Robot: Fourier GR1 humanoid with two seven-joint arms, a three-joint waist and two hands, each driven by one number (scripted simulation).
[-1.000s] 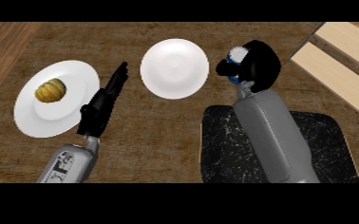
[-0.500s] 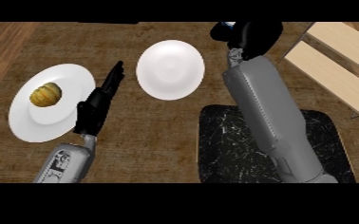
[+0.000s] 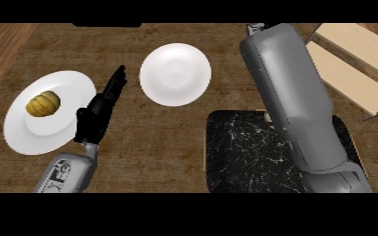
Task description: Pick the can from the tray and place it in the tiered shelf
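Two plates on the desk (image 3: pixel 148 130), and the can's nowhere visible. The right forearm stretches to the upper right near the tiered shelf (image 3: pixel 347 65), its hand out of view. Left hand (image 3: pixel 100 112) rests open, lower left. Best to lower level onto a tier before releasing.

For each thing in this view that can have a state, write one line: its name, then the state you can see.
Left hand: open, fingers straight, resting between the two plates.
Right forearm: stretched up to the view's top edge; its hand is out of view.
Left plate: holds a yellow-brown food item.
Middle plate: bare.
Black tray: no can visible on the part that shows; partly hidden by the forearm.
Tiered shelf: the boards that show are bare.
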